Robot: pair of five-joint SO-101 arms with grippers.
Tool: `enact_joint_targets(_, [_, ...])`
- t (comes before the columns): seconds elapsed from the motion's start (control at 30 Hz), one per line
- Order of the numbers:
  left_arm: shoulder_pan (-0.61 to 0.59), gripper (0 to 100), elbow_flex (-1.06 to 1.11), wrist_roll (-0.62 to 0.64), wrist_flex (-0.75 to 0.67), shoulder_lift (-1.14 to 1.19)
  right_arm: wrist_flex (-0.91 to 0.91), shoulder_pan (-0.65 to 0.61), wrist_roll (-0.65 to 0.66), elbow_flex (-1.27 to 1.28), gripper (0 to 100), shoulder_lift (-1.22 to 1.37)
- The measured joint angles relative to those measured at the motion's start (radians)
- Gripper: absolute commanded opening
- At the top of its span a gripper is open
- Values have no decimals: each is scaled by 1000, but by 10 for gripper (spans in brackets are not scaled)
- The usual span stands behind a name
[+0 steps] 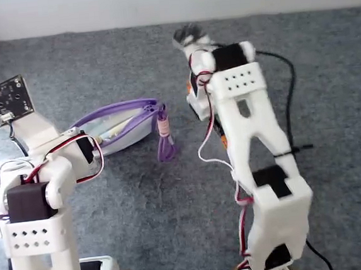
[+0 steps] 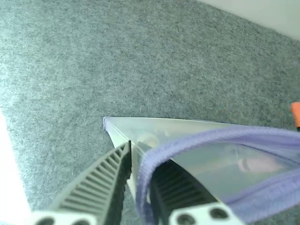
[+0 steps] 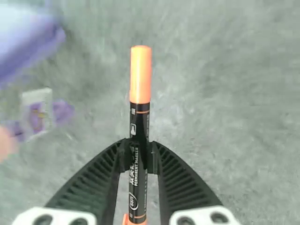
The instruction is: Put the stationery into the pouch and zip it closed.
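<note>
While I watch the feeds, the left claw [image 2: 131,152] is pinched on the pouch [image 2: 187,136], its jaws closed tight on the clear wall at one end corner. The purple zip edge [image 2: 197,140] loops over one of its fingers. From the high view, the pouch lies on the grey tabletop [image 1: 312,54] just ahead of the left arm, between the two arms. Its mouth gapes open along the top. Pale things show through the clear side, but I cannot make out what they are. A purple strap [image 1: 166,144] trails onto the tabletop from the end of the pouch nearer the right arm.

The right claw [image 3: 139,147] grips a marker [image 3: 140,93] around its black barrel, jaws narrow and snug on both sides. The orange cap sticks out past the fingertips. This claw hangs above the tabletop, near the strap end of the pouch but apart from it.
</note>
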Motion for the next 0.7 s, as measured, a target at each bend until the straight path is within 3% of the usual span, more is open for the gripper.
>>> enact_joint_targets(0.2, [0, 13, -44, 0, 0, 64, 2, -84, -189, 0, 8, -287])
enact_joint_targets(0.37, [0, 13, -118, 0, 0, 147, -15, -249, -342, 0, 8, -493])
enact_joint_targets(0.7, [0, 13, -180, 2, 0, 224, -499, -465, -384, 15, 8, -609])
